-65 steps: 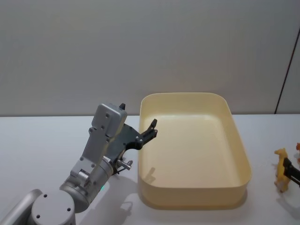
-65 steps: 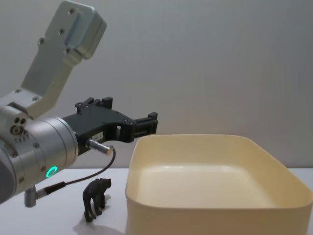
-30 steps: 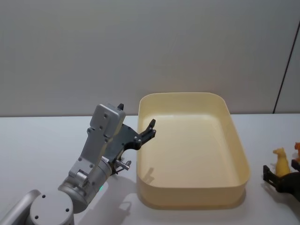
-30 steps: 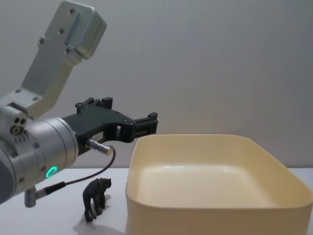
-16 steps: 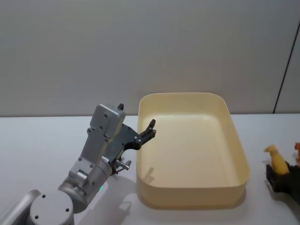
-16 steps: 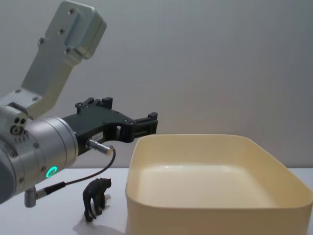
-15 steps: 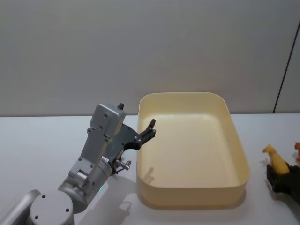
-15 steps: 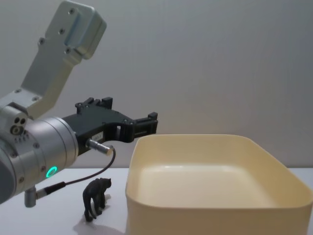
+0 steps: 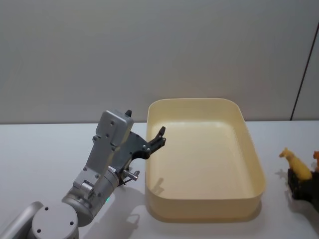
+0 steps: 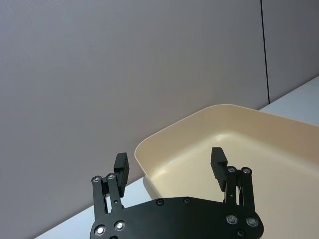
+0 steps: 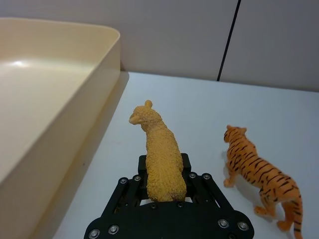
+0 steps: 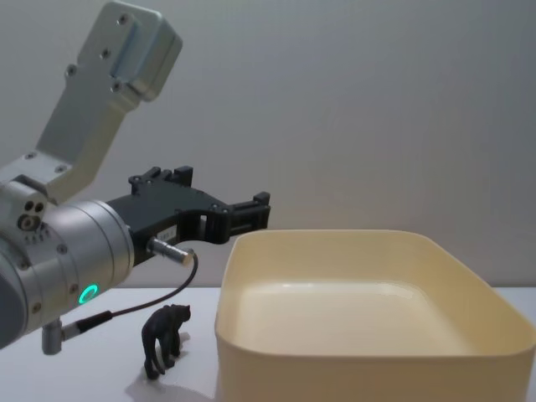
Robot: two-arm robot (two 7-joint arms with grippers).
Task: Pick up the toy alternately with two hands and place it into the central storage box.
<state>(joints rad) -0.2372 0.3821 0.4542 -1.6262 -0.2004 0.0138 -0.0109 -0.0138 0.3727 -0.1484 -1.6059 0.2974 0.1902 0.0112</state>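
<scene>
Right jaws clamped on yellow llama toy (image 11: 162,159).
I had it by the body, head clear, for carrying over the central storage box (image 11: 75,109) wall just beside those jaws; left jaws hung open across the box, out of the way.

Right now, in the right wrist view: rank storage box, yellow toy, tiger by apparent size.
1. central storage box: largest, though cut off at the edge.
2-3. tiger and yellow toy: look about alike. The yellow toy sits nearer, clamped in the right gripper, so unranked.
</scene>
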